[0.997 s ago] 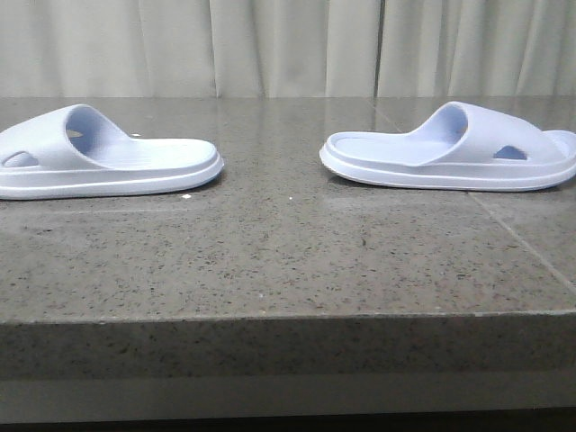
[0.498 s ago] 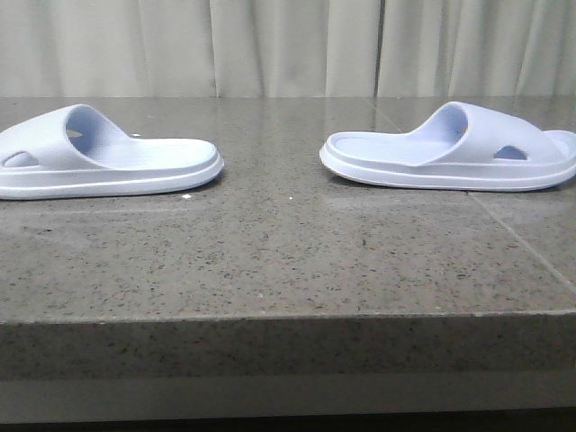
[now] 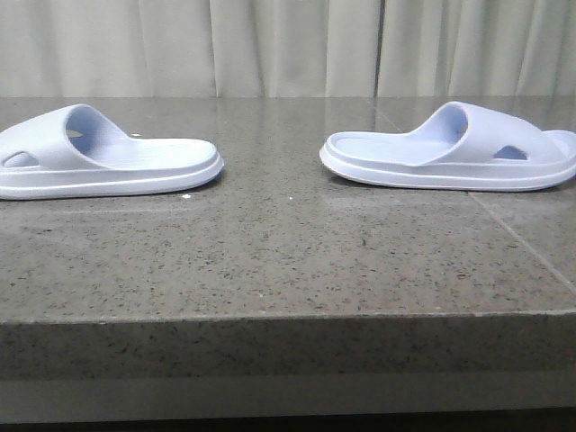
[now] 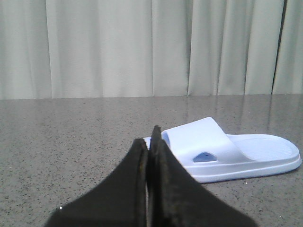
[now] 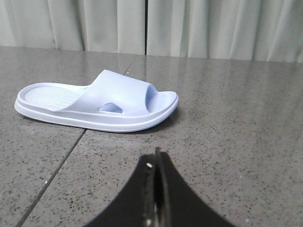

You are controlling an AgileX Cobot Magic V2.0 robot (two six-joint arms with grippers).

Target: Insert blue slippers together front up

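Note:
Two pale blue slippers lie flat on their soles on the grey stone table. The left slipper is at the far left, the right slipper at the far right, their heels facing each other across a gap. No gripper shows in the front view. In the left wrist view my left gripper is shut and empty, just short of the left slipper. In the right wrist view my right gripper is shut and empty, some way short of the right slipper.
The speckled grey stone table has a front edge near the camera and a seam line running across its right side. Pale curtains hang behind the table.

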